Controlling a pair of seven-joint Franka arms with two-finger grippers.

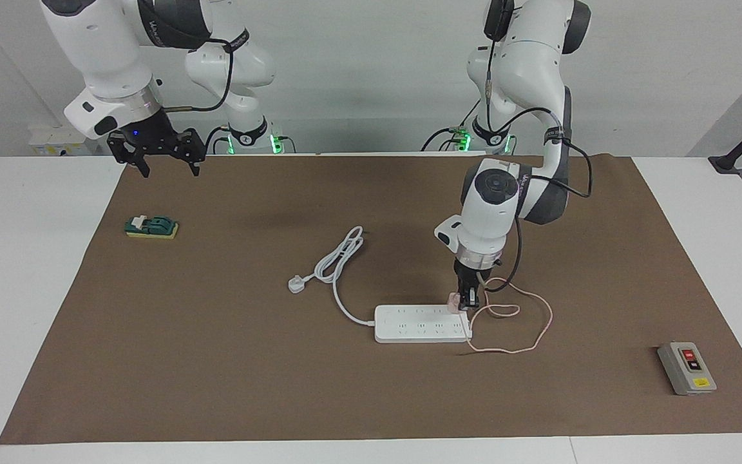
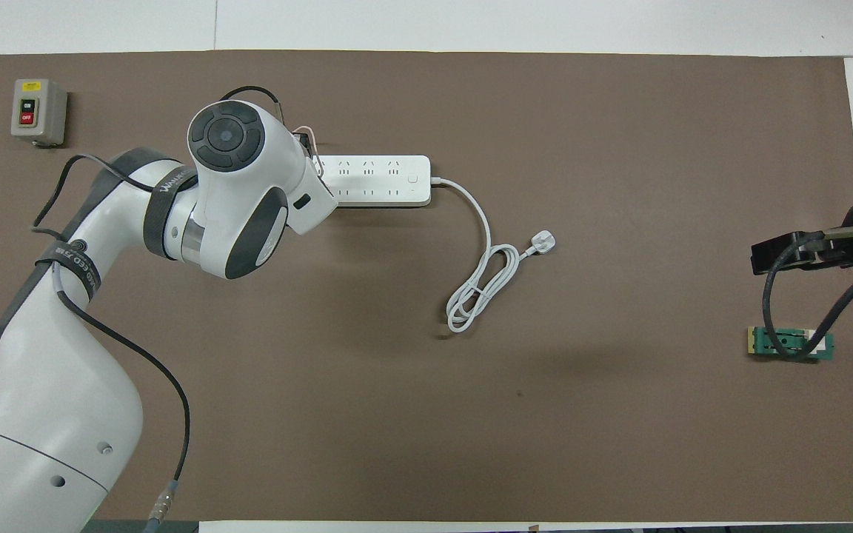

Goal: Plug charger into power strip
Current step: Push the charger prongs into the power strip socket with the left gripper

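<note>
The left gripper (image 1: 467, 298) points straight down over the end of the power strip (image 1: 419, 324) that lies toward the left arm's end of the table, its fingers closed on the small pink charger (image 1: 453, 301), which sits at the strip's edge nearer to the robots; whether the charger's pins are in a socket cannot be told. The charger's thin pink cable (image 1: 525, 325) loops loosely on the brown mat (image 1: 216, 361) just beside that end of the strip. The strip lies flat near the middle of the mat, and its thick white cord (image 1: 342, 270) runs from its other end in a coil to a white plug (image 1: 296, 283) resting on the mat nearer to the robots. In the overhead view the left arm covers the charger and the end of the strip (image 2: 382, 180). The right gripper (image 1: 163, 158) hangs in the air with its fingers spread and empty, over the mat's edge at the right arm's end, while that arm waits. A green and yellow block (image 1: 152, 226) lies on the mat near it, and a grey switch box (image 1: 686, 368) sits well apart at the left arm's end.
</note>
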